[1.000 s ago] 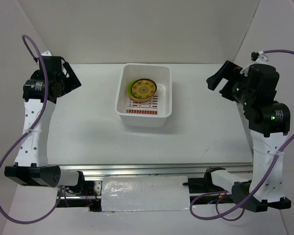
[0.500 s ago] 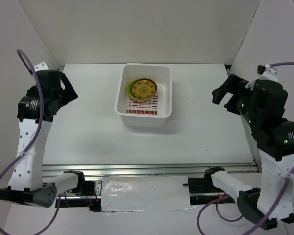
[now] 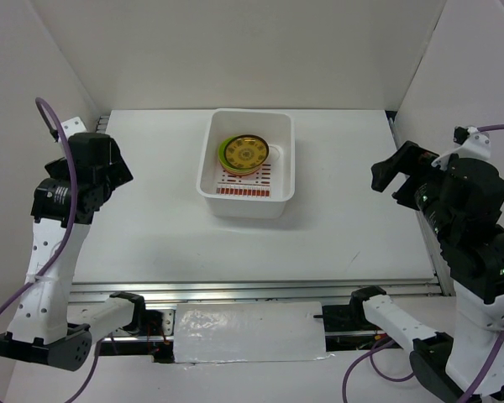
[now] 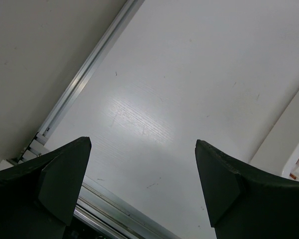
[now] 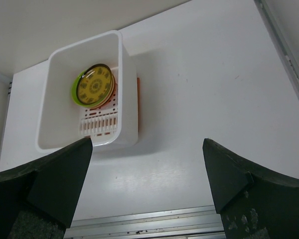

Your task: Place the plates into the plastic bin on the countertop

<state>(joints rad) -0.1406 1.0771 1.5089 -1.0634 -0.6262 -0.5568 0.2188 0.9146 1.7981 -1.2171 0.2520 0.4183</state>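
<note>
The plates point(image 3: 246, 154) lie as one nested stack in the far left part of the bin point(image 3: 279, 159), which sits at the far middle of the countertop point(image 3: 151, 218). The brown-and-gold plate point(image 5: 94, 85) is on top, with a lime green rim point(image 5: 74, 92) showing under it on the left. How many lie beneath cannot be counted. Stacking flat likely keeps them to one footprint, leaving the red slot marks point(image 3: 245, 185) bare on the near side of the base. No plate shows loose on the countertop in any view, so the job looks done or nearly so.

The left gripper point(image 3: 111, 161) hangs out at the left edge and the right gripper point(image 3: 393, 170) at the right, both well apart from the bin. Each has its fingers spread wide with nothing between them, as the wrist views show for the left point(image 4: 143, 184) and the right point(image 5: 147, 184). Held out like this, they probably keep the bin unblocked for the overhead camera and leave either arm a free path in.

The rail point(image 3: 260, 290) runs along the near edge.

No brand, label or lettering can be read. The red marks are plain slots, and the gold pattern on the top plate is too small to tell ornament from writing
</note>
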